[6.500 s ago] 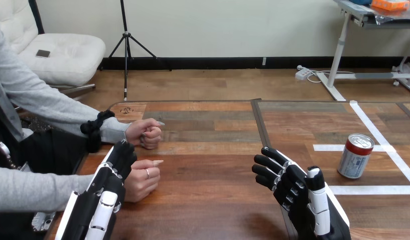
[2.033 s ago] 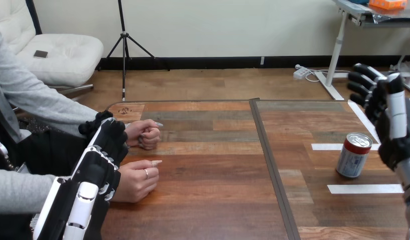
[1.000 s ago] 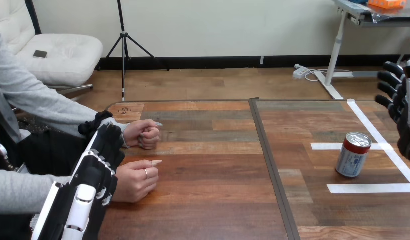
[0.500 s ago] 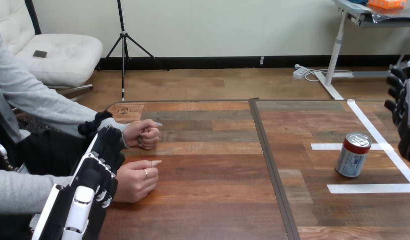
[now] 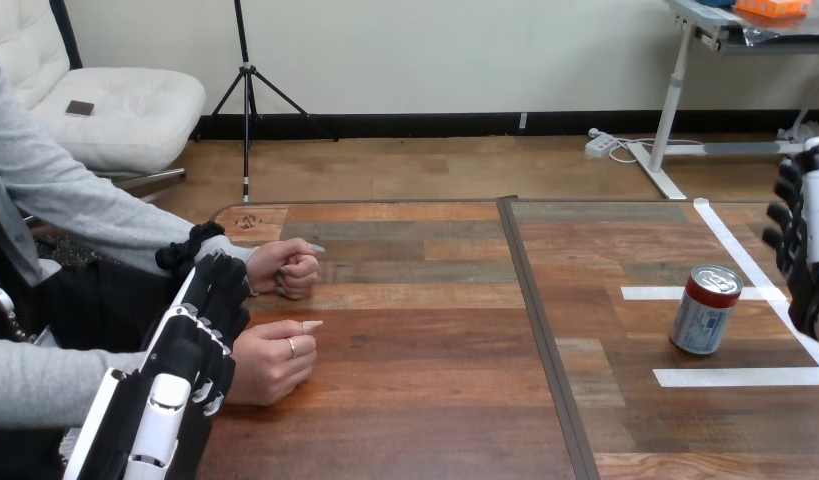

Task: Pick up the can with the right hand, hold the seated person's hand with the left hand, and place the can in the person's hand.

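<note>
The left hand [image 5: 200,340] stays where it was 0.5 s ago, beside the wrist of the person's near hand [image 5: 273,362]; I cannot tell if it grips. The person's far hand [image 5: 288,268] rests closed on the bench [image 5: 435,400]. The can [image 5: 707,312] stands upright between 2 tape lines, not moved. The right hand [image 5: 810,255] has come a little lower, released and holding nothing, just right of the can, apart from it.
</note>
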